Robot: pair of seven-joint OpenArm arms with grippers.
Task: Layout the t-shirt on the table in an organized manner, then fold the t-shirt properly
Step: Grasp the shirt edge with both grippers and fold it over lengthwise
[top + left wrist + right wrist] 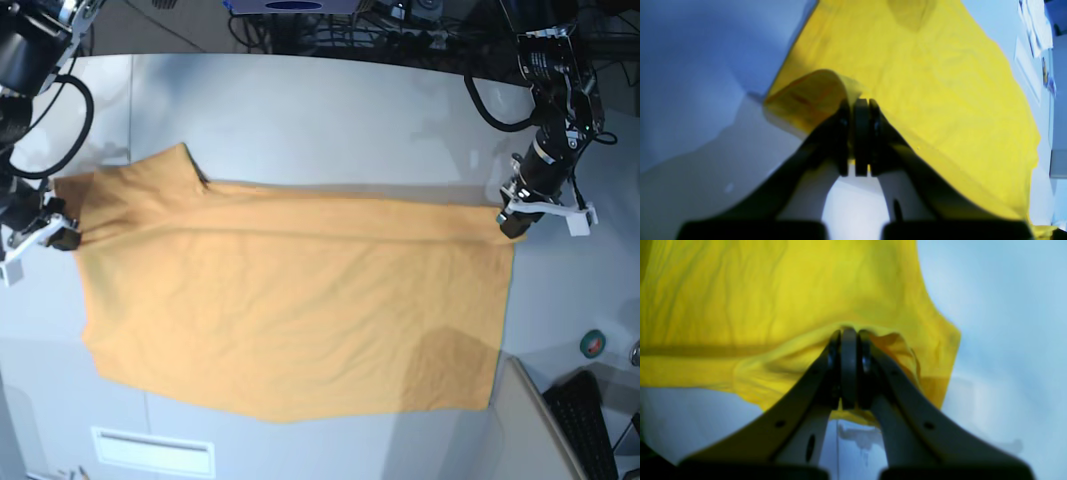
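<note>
Across the table, the t-shirt was seen spread wide in the base view, its whole outline visible only from there: a sleeve pointing up near the far left corner, a long fold line running between the two grippers, and the hem reaching toward the near edge. From that height the fingertips could be made out.

What the base view hid was supplied by the wrist views. At the shirt's edge, the left gripper was shown with its jaws pressed together on the cloth, a curled flap of fabric standing just beside them and the rest sloping away beyond. The right gripper was likewise shown clamped on a bunched edge of the shirt, with wrinkled fabric filling the frame beyond it and a fold hanging below.

In the base view the left gripper was found at the shirt's right corner and the right gripper at its left side. Beside the shirt's near edge, an inset slot plate was set into the tabletop. Off the shirt's near right corner, a small roll of tape and a keyboard were seen. Beyond the far edge of the table, tangled cables were visible. The tabletop was matte white-grey.
</note>
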